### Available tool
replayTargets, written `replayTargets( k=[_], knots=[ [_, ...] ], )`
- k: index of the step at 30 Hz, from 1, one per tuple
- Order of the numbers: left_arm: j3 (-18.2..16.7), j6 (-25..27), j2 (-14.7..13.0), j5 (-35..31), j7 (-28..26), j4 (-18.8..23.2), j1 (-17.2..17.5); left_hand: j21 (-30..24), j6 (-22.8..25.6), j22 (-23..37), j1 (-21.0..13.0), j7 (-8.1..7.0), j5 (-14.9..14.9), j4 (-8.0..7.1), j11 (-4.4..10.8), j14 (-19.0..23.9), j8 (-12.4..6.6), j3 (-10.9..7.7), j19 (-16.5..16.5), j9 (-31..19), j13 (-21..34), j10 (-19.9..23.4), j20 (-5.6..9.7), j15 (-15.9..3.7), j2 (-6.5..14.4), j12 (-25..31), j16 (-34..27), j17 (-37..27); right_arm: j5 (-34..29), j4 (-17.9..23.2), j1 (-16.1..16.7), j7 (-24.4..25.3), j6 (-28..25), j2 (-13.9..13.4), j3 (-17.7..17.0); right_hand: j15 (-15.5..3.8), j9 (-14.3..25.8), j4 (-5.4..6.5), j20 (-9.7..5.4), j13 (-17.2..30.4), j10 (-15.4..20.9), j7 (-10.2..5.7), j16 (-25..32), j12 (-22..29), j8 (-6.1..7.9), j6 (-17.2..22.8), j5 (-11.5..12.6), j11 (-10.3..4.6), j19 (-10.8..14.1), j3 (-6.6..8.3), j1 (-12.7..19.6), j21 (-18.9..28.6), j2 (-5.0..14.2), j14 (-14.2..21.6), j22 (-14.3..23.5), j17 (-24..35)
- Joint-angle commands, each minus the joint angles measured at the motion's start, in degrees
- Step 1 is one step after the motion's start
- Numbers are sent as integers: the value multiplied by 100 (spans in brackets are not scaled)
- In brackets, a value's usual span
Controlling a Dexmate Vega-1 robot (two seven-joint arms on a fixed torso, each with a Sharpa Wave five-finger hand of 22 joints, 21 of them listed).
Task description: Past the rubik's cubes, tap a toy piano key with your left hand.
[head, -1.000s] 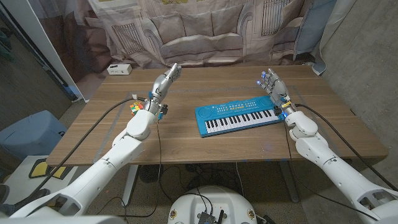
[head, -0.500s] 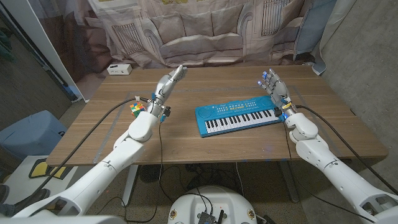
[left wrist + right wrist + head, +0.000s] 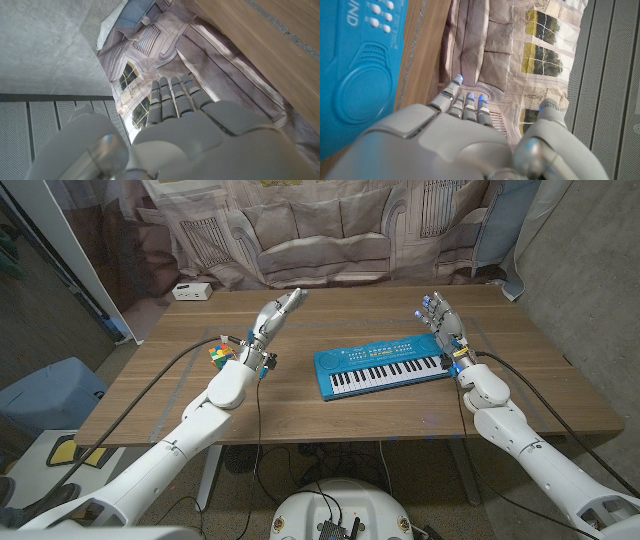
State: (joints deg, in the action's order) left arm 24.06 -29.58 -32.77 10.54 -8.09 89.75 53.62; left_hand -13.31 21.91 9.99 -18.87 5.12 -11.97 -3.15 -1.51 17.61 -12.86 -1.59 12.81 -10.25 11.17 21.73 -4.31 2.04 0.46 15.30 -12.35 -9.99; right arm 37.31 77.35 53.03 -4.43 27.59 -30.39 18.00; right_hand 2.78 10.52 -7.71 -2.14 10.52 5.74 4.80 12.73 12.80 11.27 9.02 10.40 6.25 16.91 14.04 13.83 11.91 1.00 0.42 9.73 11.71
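Keys on the toy piano (image 3: 380,366) look like light, stiff plastic that gives under a gentle press, so I judge a soft tap with one fingertip is enough, no grasp. One toy piano lies at the middle of the surface (image 3: 300,415). Left hand (image 3: 277,313), open and empty, is raised at about 10 o'clock from it. Right hand (image 3: 440,317), open also, stands beside its 3 o'clock end. At least one cube shows farther at 9 o'clock; the exact count I cannot tell.
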Motion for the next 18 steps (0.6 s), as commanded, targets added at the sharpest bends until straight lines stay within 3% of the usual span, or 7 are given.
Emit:
replayTargets(
  k=[1, 18],
  knots=[
    [53, -14, -128, -469, -21, 112, -37, 23, 93, 17, -48, 14, -2, 15, -3, 45, -36, 8, 74, -8, 19, 70, 25, 0, 2, 34, 14, -25, -49, 51, 16, 116, -21, 30, 10, 15, 13, -18, -60, 24, 58, 42, 18, -16, 47, 71, 9, 10, 54, -17, 70, 17, -13, 64, 11, 11],
    [102, -193, -292, -842, 60, 219, 11, 5, 238, 15, -74, 42, 3, 40, -24, 161, -24, 23, 257, -8, 16, 212, 68, -4, -5, 36, 22, -25, -150, 335, 146, 336, -133, -73, -22, 30, 12, -11, -40, 23, 81, 64, 10, -32, 41, 93, 7, 16, 58, -33, 63, 1, -16, 77, 11, 12]
  ],
)
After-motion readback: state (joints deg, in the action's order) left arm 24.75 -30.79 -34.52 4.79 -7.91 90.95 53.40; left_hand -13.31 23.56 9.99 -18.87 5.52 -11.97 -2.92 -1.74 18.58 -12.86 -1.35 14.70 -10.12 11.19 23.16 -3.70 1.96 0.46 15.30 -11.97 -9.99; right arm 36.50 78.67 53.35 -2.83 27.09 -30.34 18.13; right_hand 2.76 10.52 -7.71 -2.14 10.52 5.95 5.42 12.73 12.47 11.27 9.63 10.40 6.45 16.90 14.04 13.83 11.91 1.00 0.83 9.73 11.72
